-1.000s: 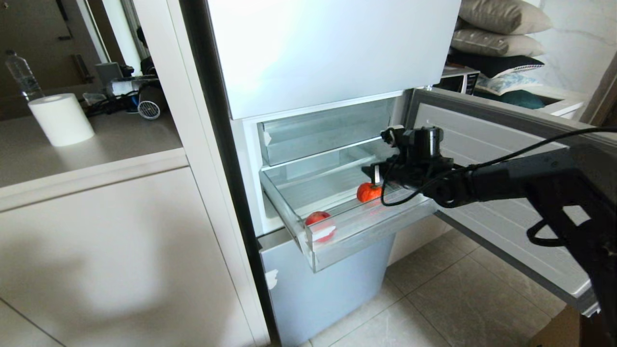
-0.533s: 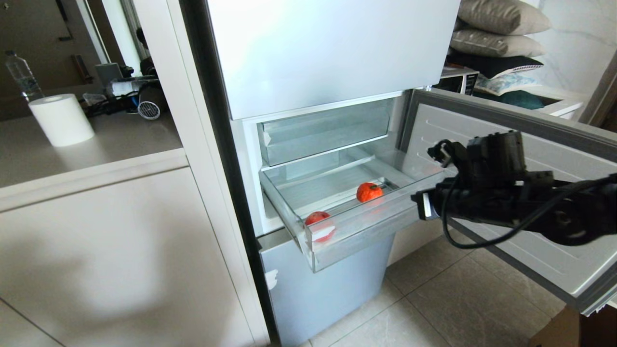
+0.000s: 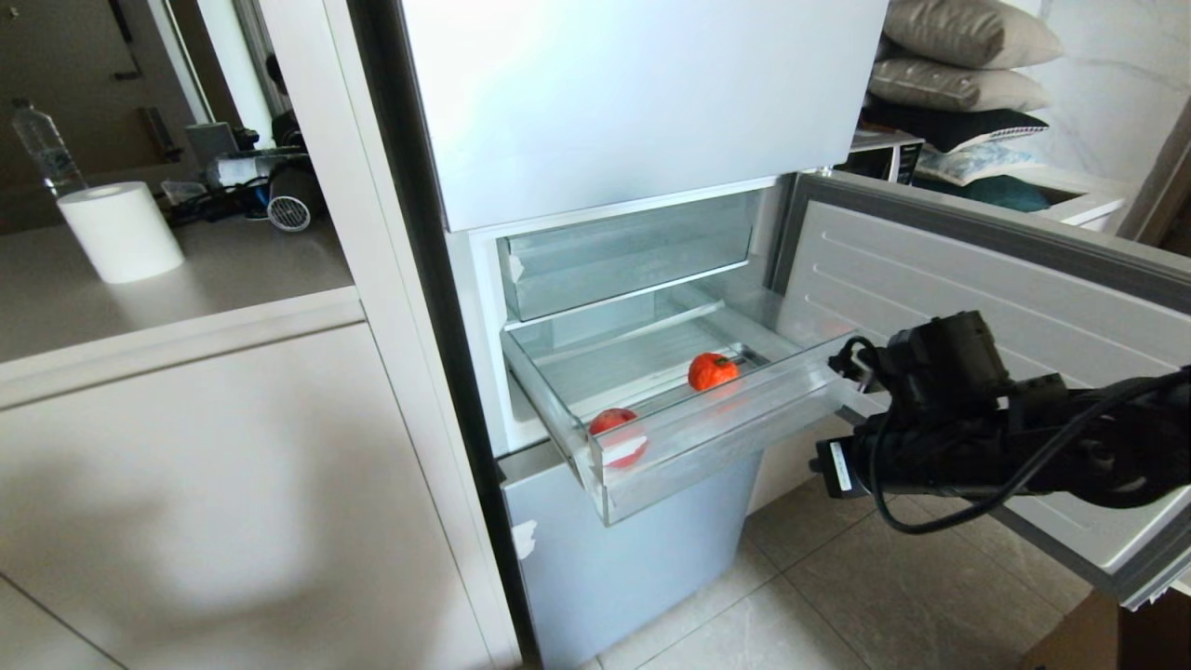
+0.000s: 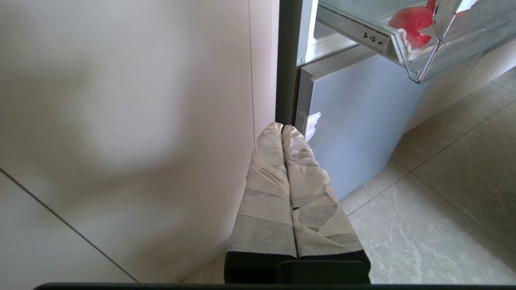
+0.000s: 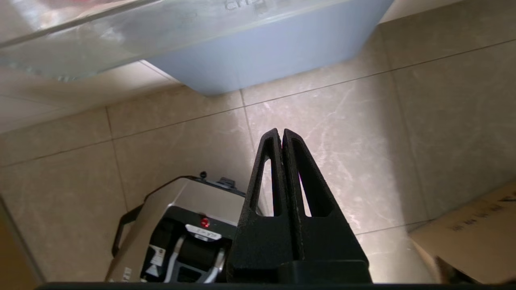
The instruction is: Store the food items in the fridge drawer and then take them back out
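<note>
The fridge drawer (image 3: pixel 707 437) is pulled out, clear-walled, with white tape at its front left corner. Two red food items lie in it: one (image 3: pixel 713 370) mid-floor toward the right, the other (image 3: pixel 617 435) in the front left corner behind the tape, also seen in the left wrist view (image 4: pixel 411 22). My right gripper (image 3: pixel 826 463) hangs outside the drawer, to the right of its front corner and lower, shut and empty (image 5: pixel 281 133), pointing at the floor tiles. My left gripper (image 4: pixel 281 128), tape-wrapped, is parked low by the cabinet side, shut and empty.
The open fridge door (image 3: pixel 977 307) stands just behind my right arm. A shallower clear tray (image 3: pixel 623 251) sits above the drawer, a blue-grey panel (image 3: pixel 633 549) below it. A paper roll (image 3: pixel 121 231) stands on the left counter. A cardboard box (image 5: pixel 471 237) and my base (image 5: pixel 177 229) are on the floor.
My right gripper has left the drawer, moving right and down, and its jaws have shut. The red piece it was over stays on the drawer floor. Left arm still.
</note>
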